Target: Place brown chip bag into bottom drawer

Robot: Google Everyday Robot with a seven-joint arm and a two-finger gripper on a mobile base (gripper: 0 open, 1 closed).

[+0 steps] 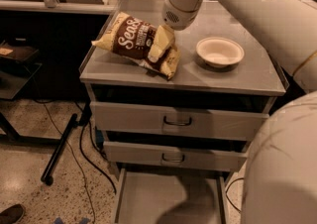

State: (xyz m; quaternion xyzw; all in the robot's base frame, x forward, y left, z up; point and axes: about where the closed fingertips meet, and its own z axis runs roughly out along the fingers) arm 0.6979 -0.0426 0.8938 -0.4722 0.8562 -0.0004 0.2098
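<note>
The brown chip bag [130, 42] lies on the left half of the grey cabinet top [233, 78], with white script lettering facing up and pale yellow ends. My gripper [159, 44] reaches down from the white arm [237, 0] toward the bag's right part and is still above it. The bottom drawer [168, 199] is pulled out at the cabinet's foot, a shallow grey tray with nothing in it; its front part is cut off by the frame's lower edge.
A round cream bowl [219, 52] stands on the cabinet top right of the bag. The two upper drawers [177, 120] with dark handles are closed. Black cables and a black pole [58, 151] lie on the floor at left. My arm's bulk fills the right side.
</note>
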